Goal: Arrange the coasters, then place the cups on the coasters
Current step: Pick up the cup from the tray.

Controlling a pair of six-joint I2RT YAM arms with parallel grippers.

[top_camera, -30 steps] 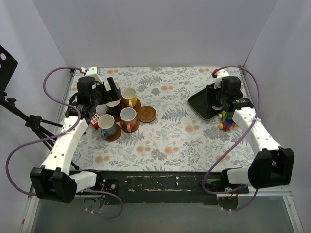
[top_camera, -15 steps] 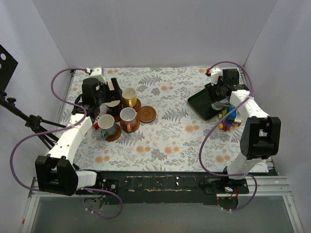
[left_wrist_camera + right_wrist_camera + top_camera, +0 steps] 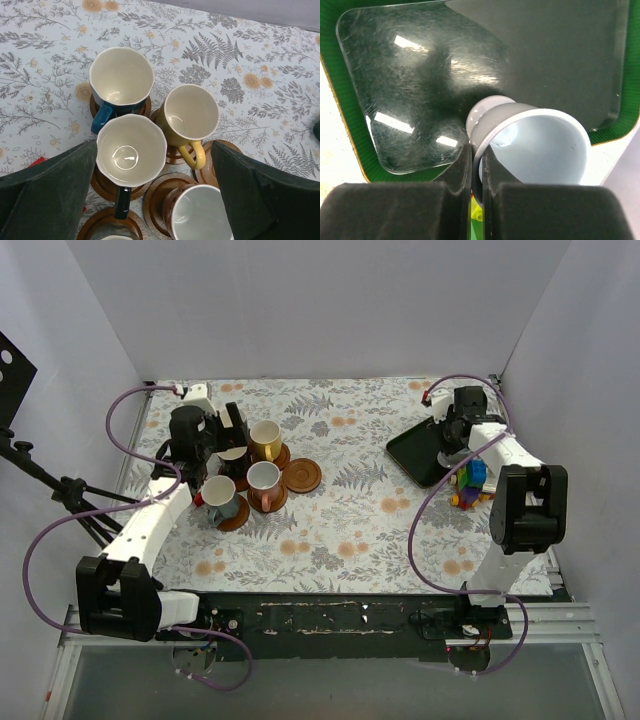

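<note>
Several cups stand on reddish-brown coasters at the table's left: a yellow cup [image 3: 265,440], a pink cup [image 3: 264,480] and a light blue cup [image 3: 220,495]. One coaster [image 3: 302,475] beside them is bare. My left gripper [image 3: 222,435] hovers open above a dark blue cup and a black cup, touching none; its fingers [image 3: 45,200] flank the cluster. My right gripper [image 3: 477,170] is shut on the wall of a tilted pale blue cup [image 3: 535,145], one finger inside the rim and one outside, over the dark green tray [image 3: 420,75].
The green tray [image 3: 412,455] lies at the back right with a pile of colourful toy blocks [image 3: 468,480] just in front of it. A small red and white object [image 3: 197,485] lies left of the cups. White walls close in the table on three sides.
The right arm has drawn back over the tray and its jaws have closed on the pale blue cup's rim. The left arm has shifted only slightly above the cups and stays open.
</note>
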